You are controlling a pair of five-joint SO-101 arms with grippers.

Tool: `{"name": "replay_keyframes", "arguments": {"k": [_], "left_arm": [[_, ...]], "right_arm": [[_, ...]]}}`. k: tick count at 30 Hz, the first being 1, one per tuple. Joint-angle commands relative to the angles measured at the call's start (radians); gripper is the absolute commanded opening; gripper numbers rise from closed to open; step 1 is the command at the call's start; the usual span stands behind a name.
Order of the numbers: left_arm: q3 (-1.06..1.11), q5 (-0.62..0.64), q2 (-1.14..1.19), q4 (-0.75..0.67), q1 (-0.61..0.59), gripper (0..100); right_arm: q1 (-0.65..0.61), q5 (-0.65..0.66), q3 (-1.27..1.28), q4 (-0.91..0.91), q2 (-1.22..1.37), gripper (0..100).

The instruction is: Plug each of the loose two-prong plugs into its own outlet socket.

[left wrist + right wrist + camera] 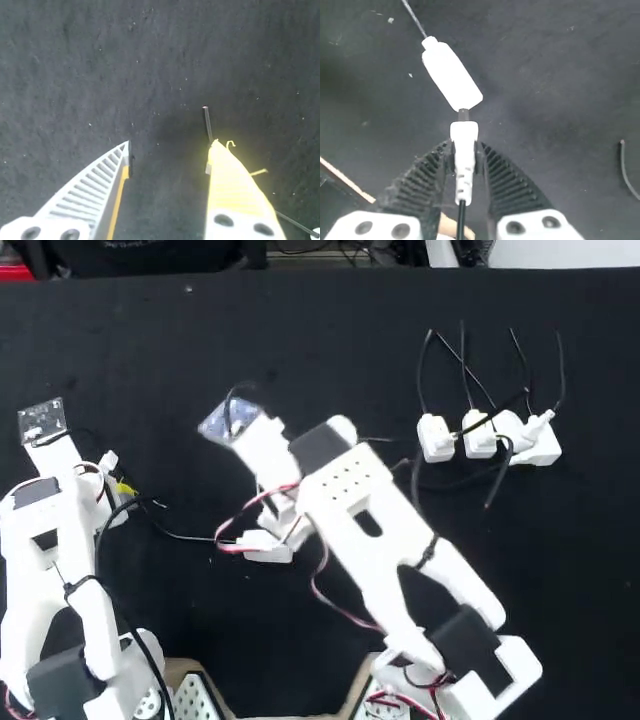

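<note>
My right pincer [464, 146] is clamped tight on a white two-prong plug [464, 175]. The black ribbed fingers [427, 180] press its two sides, and its black cord [461, 217] runs back between them. The plug points straight out past my fingertips, and its dark front end is still above the near end of a white outlet socket [451, 75] lying on the black table [560, 75]. My left pincer [170, 144] is spread wide with nothing in it, its white finger [95, 190] and yellow finger [235, 190] above the table, a loose black wire end [206, 122] just off the yellow tip. In the high view, a row of white socket blocks [480, 435] with black cords sits at the far right of the table
</note>
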Motion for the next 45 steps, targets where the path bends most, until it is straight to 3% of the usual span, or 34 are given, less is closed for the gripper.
{"name": "replay_keyframes", "arguments": {"k": [1,8,16,20,28,34,45], "left_arm": [[-0.002,-0.002,-0.044,0.003,-0.007,25],[0.070,0.066,-0.121,0.002,0.001,25],[0.150,0.069,-0.207,0.002,0.002,25],[0.185,0.069,-0.238,-0.038,0.002,25],[0.252,0.069,-0.282,-0.103,0.002,25],[0.268,0.069,-0.310,-0.107,0.002,25],[0.285,0.069,-0.330,-0.110,-0.005,25]], "right_arm": [[-0.083,0.002,0.110,-0.063,-0.036,1.0],[-0.126,-0.005,0.162,-0.140,-0.007,1.0],[0.037,-0.005,0.091,-0.230,0.147,1.0],[0.051,-0.032,0.012,-0.160,0.157,1.0],[0.052,-0.249,-0.130,-0.057,0.168,1.0],[0.052,-0.396,-0.291,0.141,0.219,1.1],[0.057,-0.494,-0.529,0.218,0.493,1.1]]}}
